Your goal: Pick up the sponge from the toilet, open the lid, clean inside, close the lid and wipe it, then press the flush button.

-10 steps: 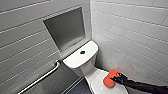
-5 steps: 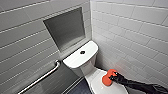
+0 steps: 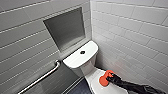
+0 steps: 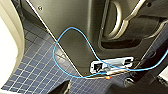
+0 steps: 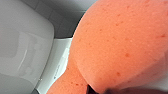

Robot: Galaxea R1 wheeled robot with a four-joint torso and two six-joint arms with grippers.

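Note:
The white toilet [image 3: 77, 58] stands in the corner, with the round dark flush button [image 3: 82, 52] in the middle of its tank top. Its lid [image 3: 94, 81] is down. The red-orange sponge [image 3: 104, 79] rests on the lid's right side, with my right gripper [image 3: 109, 79] shut on it; the dark arm comes in from the lower right. In the right wrist view the sponge [image 5: 117, 47] looms large in front of the glossy toilet [image 5: 25, 50]. The left wrist view has a white curved edge of the toilet [image 4: 7, 45] beside the floor.
A metal grab bar [image 3: 41, 78] runs along the left wall below a grey recessed niche [image 3: 66, 28]. The tiled right wall [image 3: 130, 37] stands close beside the toilet. Dark blue floor tiles [image 4: 37, 67] and a loose blue cable [image 4: 75, 50] lie by my base.

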